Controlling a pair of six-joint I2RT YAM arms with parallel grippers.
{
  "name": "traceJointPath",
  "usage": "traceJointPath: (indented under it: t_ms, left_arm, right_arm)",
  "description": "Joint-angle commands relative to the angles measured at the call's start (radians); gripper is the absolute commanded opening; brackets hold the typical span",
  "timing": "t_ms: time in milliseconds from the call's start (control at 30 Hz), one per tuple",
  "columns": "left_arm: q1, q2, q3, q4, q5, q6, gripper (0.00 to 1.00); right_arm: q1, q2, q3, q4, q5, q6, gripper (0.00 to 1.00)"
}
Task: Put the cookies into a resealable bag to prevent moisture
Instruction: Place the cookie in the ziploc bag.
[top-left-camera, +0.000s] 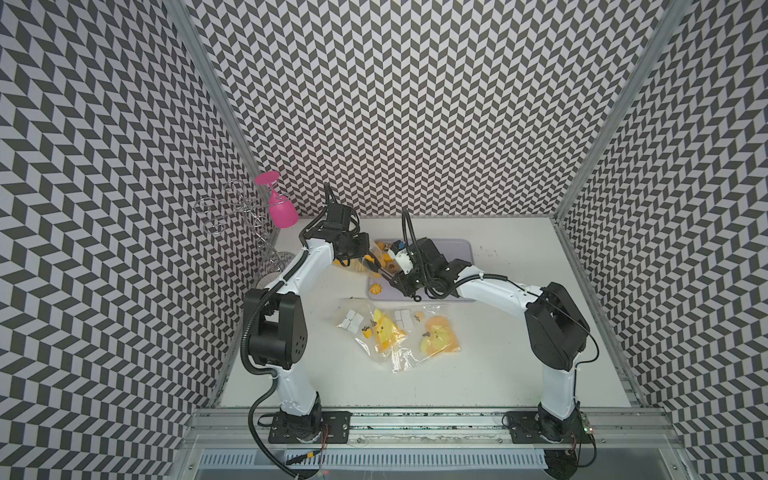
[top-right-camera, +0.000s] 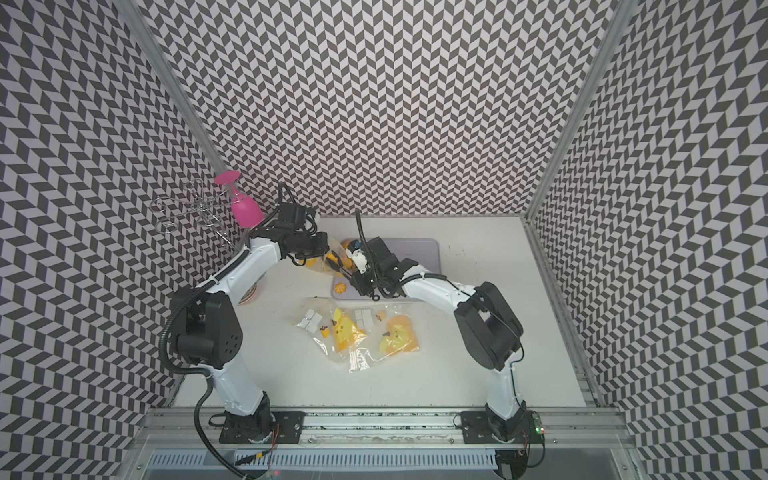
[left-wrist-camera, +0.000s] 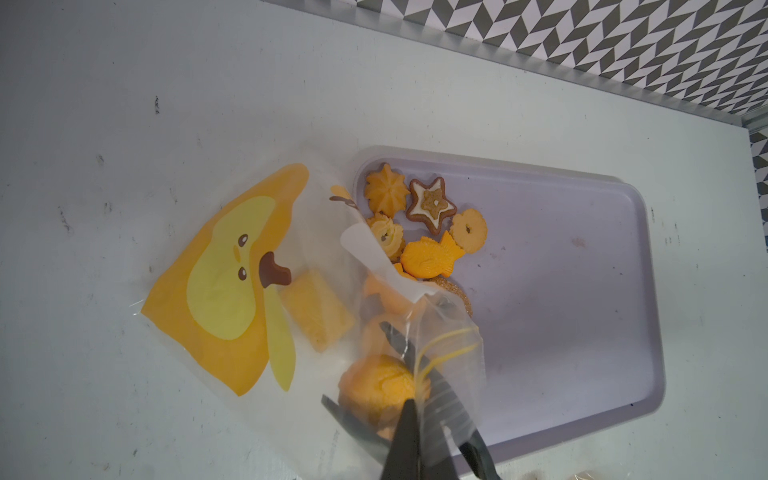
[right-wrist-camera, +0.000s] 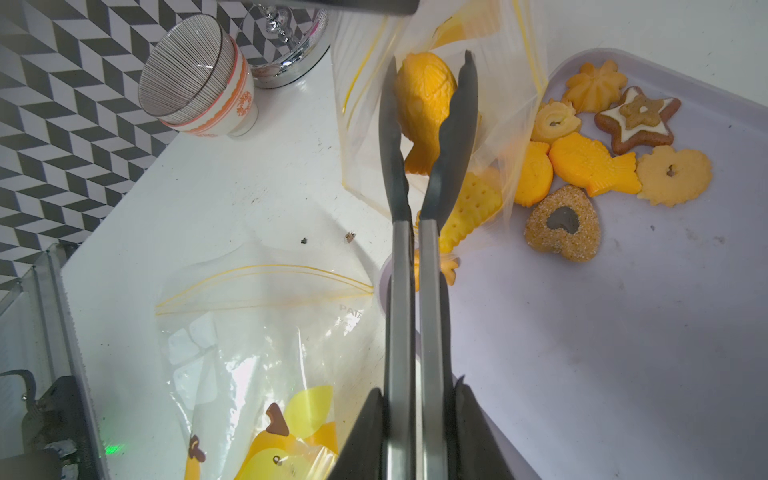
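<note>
My left gripper (left-wrist-camera: 415, 440) is shut on the zip rim of the resealable bag (left-wrist-camera: 224, 282), a clear bag with a yellow chick print, holding its mouth up beside the lilac tray (left-wrist-camera: 582, 291). My right gripper (right-wrist-camera: 411, 424) is shut on metal tongs (right-wrist-camera: 409, 291). The tong tips pinch a fish-shaped cookie (right-wrist-camera: 424, 95) inside the bag's mouth. A cracker cookie (right-wrist-camera: 469, 208) lies in the bag. Several cookies (right-wrist-camera: 590, 164) sit on the tray near the bag, among them a star (left-wrist-camera: 432, 203) and a heart (right-wrist-camera: 561, 245). In both top views the grippers (top-left-camera: 365, 259) (top-right-camera: 357, 276) meet at the tray's left end.
Two spare chick-print bags (top-left-camera: 382, 332) (top-left-camera: 436, 336) lie on the table in front of the tray. A lone flower cookie (top-left-camera: 376, 288) sits at the tray's near corner. A striped bowl (right-wrist-camera: 195, 79), a wire rack (top-left-camera: 232, 208) and a pink glass (top-left-camera: 280, 208) stand at the back left.
</note>
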Motion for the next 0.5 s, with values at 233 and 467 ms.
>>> traceJointPath:
  t_ms: [233,467]
  left_arm:
    - [0.004,-0.015,-0.003,0.021,0.006,0.008,0.0]
    - [0.003,-0.015,-0.003,0.02,0.006,0.008,0.0]
  right_arm:
    - [0.006,-0.063,0.007,0.038,0.01,-0.017,0.3]
    - [0.006,-0.095,-0.013,0.044,0.018,-0.016,0.34]
